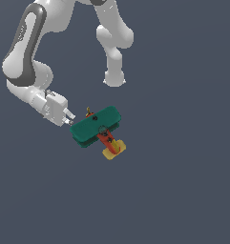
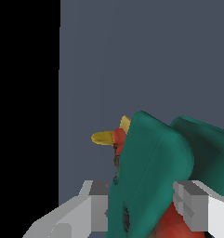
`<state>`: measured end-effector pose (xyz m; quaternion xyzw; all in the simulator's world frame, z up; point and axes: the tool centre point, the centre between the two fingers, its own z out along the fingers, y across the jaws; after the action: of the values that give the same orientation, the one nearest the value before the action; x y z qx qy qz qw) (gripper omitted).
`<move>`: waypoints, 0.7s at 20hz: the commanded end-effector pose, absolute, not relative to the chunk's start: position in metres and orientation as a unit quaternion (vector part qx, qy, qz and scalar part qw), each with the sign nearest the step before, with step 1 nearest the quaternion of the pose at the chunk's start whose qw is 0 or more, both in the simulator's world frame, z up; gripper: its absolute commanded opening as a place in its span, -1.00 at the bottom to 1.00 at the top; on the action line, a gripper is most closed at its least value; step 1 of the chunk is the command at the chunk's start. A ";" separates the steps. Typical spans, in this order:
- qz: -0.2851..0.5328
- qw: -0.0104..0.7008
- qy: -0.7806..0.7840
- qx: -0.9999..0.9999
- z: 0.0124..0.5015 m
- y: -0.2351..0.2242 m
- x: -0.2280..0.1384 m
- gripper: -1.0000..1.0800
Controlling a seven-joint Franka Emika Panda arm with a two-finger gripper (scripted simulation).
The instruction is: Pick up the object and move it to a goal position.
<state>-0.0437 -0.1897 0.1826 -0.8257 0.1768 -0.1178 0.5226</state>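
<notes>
Fingers (image 1: 70, 119) sit at the plane's (image 1: 98, 127) wingtip on the exterior view's left; contact unclear from here. Wrist view: fingers (image 2: 100, 210) straddle a green wing, plane (image 2: 150, 162) between them, looks gripped. I'd say grasp done; carry to goal left.

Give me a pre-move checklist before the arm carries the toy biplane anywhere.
1. Pincer at the toy biplane: ok, at the wing end on the exterior view's left.
2. Wing between the fingers: ok in the wrist view.
3. Fingers pressing the wing: cannot tell.
4. Plane lifted off the surface: cannot tell.
5. Goal position visible: not ok, no marker in either view.
6. Grip centred on the plane: not ok, it is at one wing end.
</notes>
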 end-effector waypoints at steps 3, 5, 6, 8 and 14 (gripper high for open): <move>-0.116 0.532 0.177 -0.820 0.179 -0.184 -0.044 0.23; -0.119 0.533 0.178 -0.818 0.178 -0.185 -0.043 0.23; -0.119 0.534 0.178 -0.818 0.178 -0.185 -0.043 0.23; -0.120 0.535 0.178 -0.817 0.176 -0.182 -0.042 0.23; -0.120 0.541 0.174 -0.814 0.171 -0.174 -0.042 0.23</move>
<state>-0.0423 -0.1913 0.1794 -0.8161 0.1804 -0.1317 0.5331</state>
